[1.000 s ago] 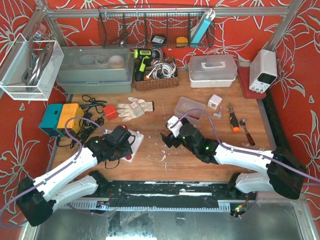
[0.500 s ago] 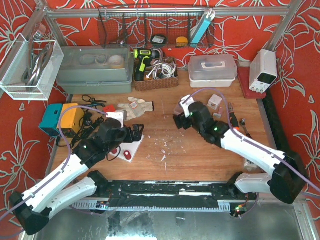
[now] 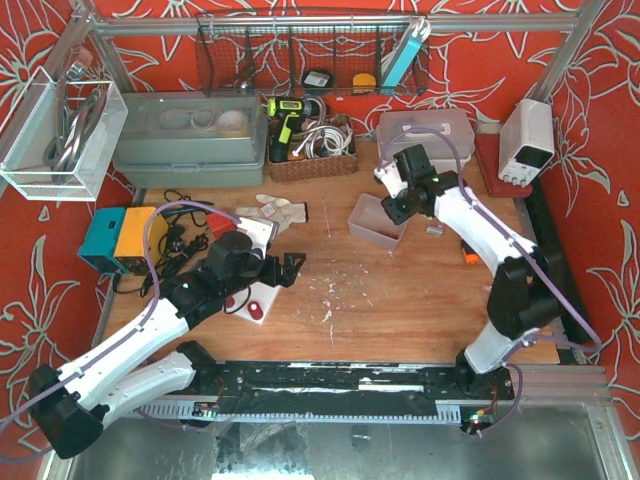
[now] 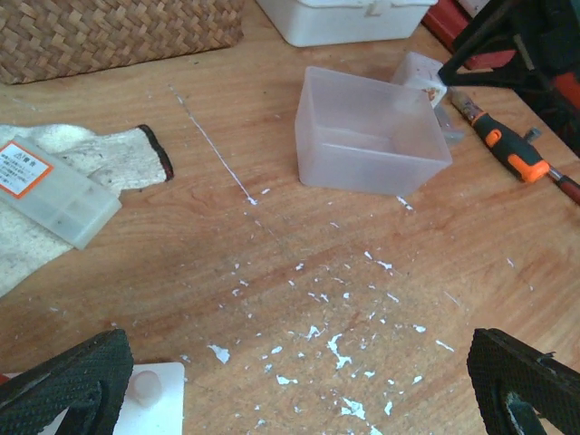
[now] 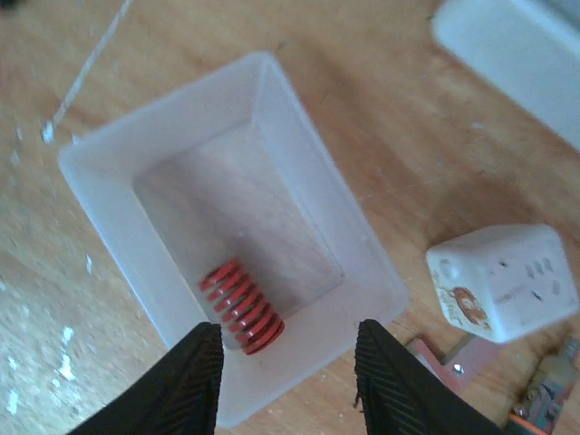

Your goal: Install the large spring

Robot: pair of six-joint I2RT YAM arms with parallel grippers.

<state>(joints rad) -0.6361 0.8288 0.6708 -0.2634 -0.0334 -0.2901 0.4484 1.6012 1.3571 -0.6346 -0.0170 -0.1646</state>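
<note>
The large spring (image 5: 242, 305), a short red coil, lies on its side in a translucent plastic bin (image 5: 313, 145) on the wooden table. My right gripper (image 5: 290, 381) hovers above the bin's right side, jaws apart, and nothing sits between them. From above, the right gripper (image 3: 392, 208) hangs over the bin (image 3: 372, 232) at the back right. My left gripper (image 4: 299, 399) stands wide open over bare wood, holding nothing. It (image 3: 290, 268) sits just right of a white base plate (image 3: 258, 300) carrying red parts.
A white glove (image 3: 268, 215) and a small clear case (image 4: 54, 186) lie left of the bin. A white cube adapter (image 5: 503, 276) and an orange screwdriver (image 4: 512, 154) lie to its right. A wicker basket (image 3: 312, 150), a white lidded box (image 3: 425, 135) and a power supply (image 3: 525, 140) line the back.
The right arm swung from the table's middle to the back right, over the bin, and its jaws narrowed. The left gripper opened wide and shifted right, off the white plate.
</note>
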